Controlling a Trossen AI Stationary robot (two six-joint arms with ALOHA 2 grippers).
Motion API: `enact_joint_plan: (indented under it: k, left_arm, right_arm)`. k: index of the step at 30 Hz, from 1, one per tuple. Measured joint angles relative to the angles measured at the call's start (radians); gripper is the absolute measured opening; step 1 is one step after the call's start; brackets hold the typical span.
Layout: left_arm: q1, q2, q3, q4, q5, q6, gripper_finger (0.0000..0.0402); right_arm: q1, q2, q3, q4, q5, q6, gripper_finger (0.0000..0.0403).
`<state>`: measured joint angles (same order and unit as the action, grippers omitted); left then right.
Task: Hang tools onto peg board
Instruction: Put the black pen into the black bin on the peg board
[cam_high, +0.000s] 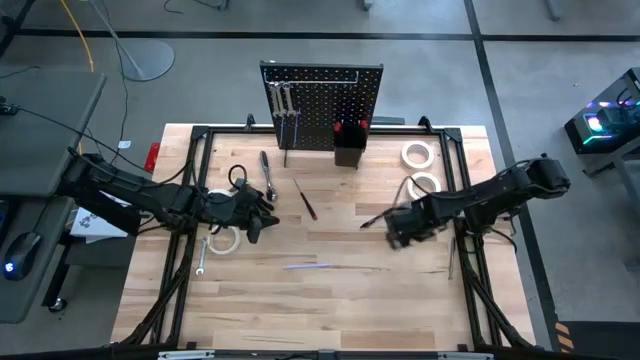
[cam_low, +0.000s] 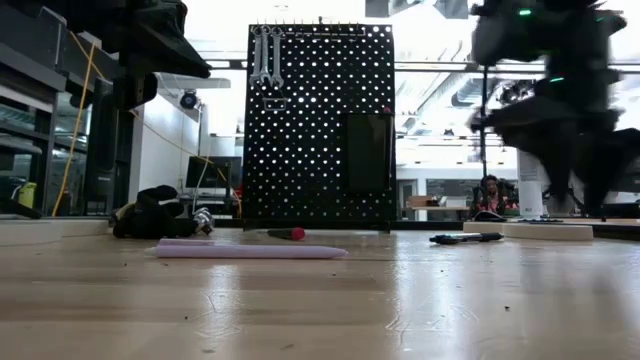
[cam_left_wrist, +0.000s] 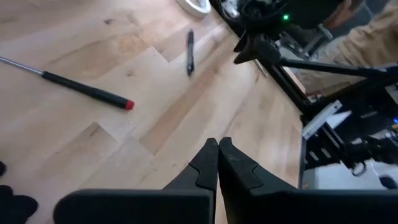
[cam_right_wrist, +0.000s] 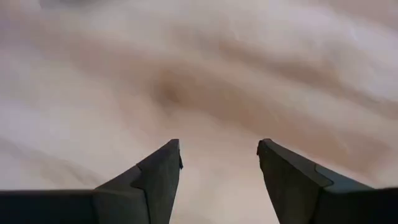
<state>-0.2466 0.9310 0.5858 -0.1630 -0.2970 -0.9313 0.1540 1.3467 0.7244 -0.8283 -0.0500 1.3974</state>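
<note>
Wooden desk (cam_high: 330, 290), peg board (cam_high: 322, 105) upright at its far edge. My right gripper (cam_right_wrist: 219, 163), fingers apart and empty, hovers right of centre; my left gripper (cam_left_wrist: 217, 149) rests pinched together, empty. Best: descend squarely over the dark pen (cam_high: 375, 220) beside it, straddling the barrel.

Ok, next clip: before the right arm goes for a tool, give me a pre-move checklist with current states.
1. Right hand open and empty: ok.
2. Left hand shut, holding nothing, parked at the table's left side: ok.
3. Slim black-handled screwdriver with red tip lying free on the wooden tabletop: ok.
4. Upright black perforated peg board standing at the far edge, silver wrenches already hung: ok.
5. Free hook left on the board: cannot tell.
6. Right hand lined up over a tool: not ok; its wrist view shows only bare wood.
</note>
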Motion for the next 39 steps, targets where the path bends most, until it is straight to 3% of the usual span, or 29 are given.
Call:
enact_joint_plan:
  k: [3, 7, 10, 14, 19, 28, 39]
  left_arm:
    - [0.001, 0.0, 0.0, 0.004, -0.042, -0.014, 0.0]
    - [0.002, 0.0, 0.0, 0.003, -0.062, -0.026, 0.0]
    - [0.002, 0.0, 0.0, 0.003, -0.062, -0.027, 0.0]
    - [0.002, 0.0, 0.0, 0.003, -0.061, -0.027, 0.0]
    - [0.002, 0.0, 0.0, -0.002, -0.051, -0.026, 0.0]
    - [0.002, 0.0, 0.0, 0.0, -0.001, -0.027, 0.0]
    - [0.002, 0.0, 0.0, 0.0, 0.026, -0.002, 0.0]
  right_arm:
    - [-0.077, 0.015, 0.0, 0.12, 0.122, 0.122, 0.0209]
    - [-0.2, 0.034, 0.0, 0.12, 0.235, 0.336, 0.0209]
    - [-0.289, 0.042, 0.0, 0.137, 0.249, 0.414, 0.0209]
    - [-0.359, 0.079, 0.0, 0.205, 0.166, 0.377, 0.0208]
    - [-0.358, 0.161, 0.0, 0.221, 0.057, 0.424, 0.0199]
    - [-0.341, 0.231, 0.004, 0.224, 0.056, 0.574, 0.0157]
    - [-0.246, 0.268, 0.01, 0.193, 0.117, 0.625, 0.0012]
